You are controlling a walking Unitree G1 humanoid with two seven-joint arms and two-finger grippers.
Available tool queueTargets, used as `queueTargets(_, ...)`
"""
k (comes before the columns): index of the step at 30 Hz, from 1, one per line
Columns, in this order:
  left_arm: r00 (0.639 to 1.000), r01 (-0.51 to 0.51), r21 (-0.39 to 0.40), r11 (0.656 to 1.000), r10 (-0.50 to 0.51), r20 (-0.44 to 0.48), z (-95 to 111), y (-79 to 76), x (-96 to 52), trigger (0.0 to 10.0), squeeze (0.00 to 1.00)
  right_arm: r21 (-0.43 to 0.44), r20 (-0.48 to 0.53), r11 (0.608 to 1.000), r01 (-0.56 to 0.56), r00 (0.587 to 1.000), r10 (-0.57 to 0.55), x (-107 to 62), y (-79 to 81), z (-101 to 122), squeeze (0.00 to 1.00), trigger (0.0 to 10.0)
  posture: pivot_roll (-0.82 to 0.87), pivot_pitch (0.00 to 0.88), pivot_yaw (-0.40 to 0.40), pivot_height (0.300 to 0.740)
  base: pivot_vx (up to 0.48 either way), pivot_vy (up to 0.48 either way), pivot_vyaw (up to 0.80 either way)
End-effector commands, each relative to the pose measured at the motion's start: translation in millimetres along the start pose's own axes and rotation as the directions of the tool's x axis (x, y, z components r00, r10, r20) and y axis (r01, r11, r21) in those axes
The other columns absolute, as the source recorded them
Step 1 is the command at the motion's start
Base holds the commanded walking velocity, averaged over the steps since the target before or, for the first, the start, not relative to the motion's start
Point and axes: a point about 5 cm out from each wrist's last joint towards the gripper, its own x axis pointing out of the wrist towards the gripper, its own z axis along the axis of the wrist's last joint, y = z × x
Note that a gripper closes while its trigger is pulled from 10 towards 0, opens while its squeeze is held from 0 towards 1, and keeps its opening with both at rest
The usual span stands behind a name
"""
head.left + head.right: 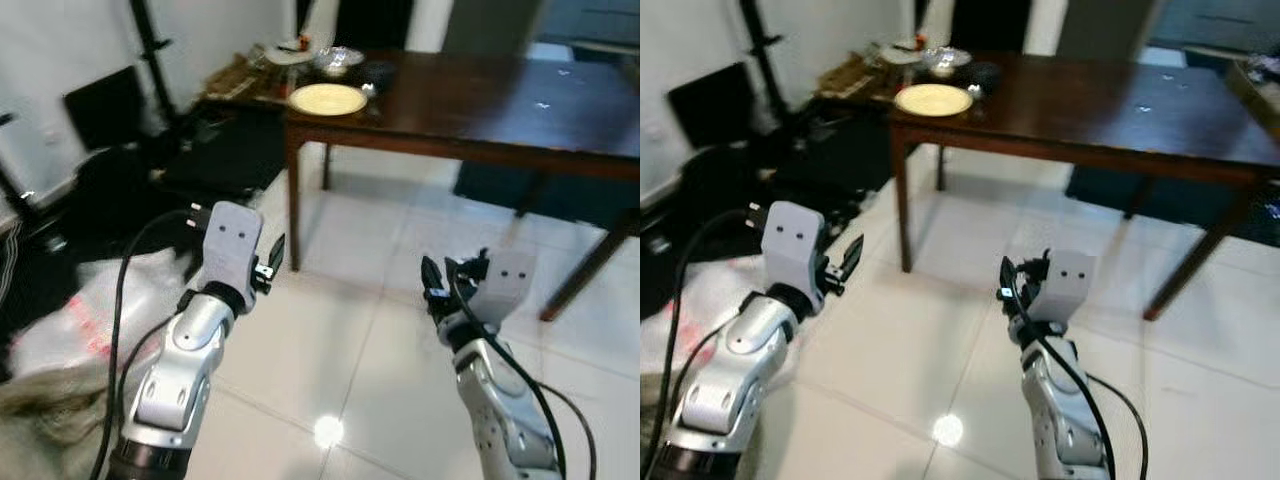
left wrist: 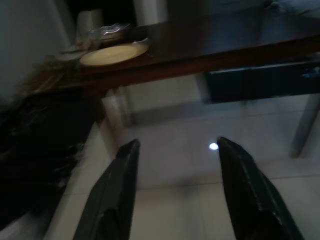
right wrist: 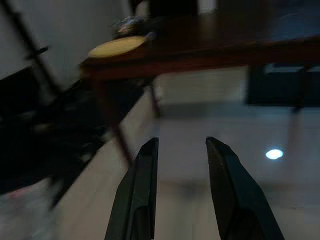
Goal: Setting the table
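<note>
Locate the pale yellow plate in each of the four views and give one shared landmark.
Left eye: plate on table's near-left corner.
Right eye: plate, upper left of centre.
Left wrist: plate, upper left.
Right wrist: plate, upper left.
Shared landmark: the dark wooden table.

Table: you have a dark wooden table [image 1: 480, 110] ahead, running from upper middle to the right edge.
Plate: a pale yellow plate [image 1: 327, 98] sits at the table's near left corner.
Bowl: behind the plate you can see a shiny bowl [image 1: 338, 60], with clutter around it too blurred to name.
Left gripper: your left gripper [image 1: 272, 262] is raised over the white tiled floor [image 1: 350, 330], holding nothing.
Right gripper: your right gripper [image 1: 434, 284] is raised too, well short of the table, holding nothing.
Left side: a pale plastic bag [image 1: 75, 310] lies beside dark equipment.
</note>
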Motion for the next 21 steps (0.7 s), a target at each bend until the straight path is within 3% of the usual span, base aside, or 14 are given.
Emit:
queueTargets(1,1.000,-0.022,0.009,1.000,0.022,-0.016,-4,6.9,-3.0,10.0,0.00,0.015,-0.009,1.000,-0.007,1.000,0.007,-1.7,4.5,-4,0.00,10.0,-0.04,0.000,0.087,0.740,0.480,0.000,-0.76)
queueTargets(8,1.000,-0.020,0.007,1.000,0.020,-0.014,-4,6.7,-2.4,10.0,0.00,0.005,-0.003,1.000,0.001,1.000,-0.001,-2.5,2.1,-2,0.00,10.0,-0.05,0.000,0.090,0.740,0.480,0.000,-0.76)
queueTargets(19,0.997,-0.071,0.017,0.997,0.071,-0.014,-4,11.8,-1.4,10.0,0.00,-0.006,0.007,1.000,-0.005,1.000,0.005,-1.1,2.8,0,0.00,10.0,-0.04,0.000,0.089,0.740,0.480,0.000,0.00)
queueTargets(21,0.987,-0.159,0.035,0.987,0.160,-0.016,-4,23.0,-1.5,10.0,0.00,-0.008,0.010,1.000,-0.022,1.000,0.022,0.0,6.0,0,0.00,10.0,-0.04,0.000,0.089,0.740,0.480,0.000,0.00)
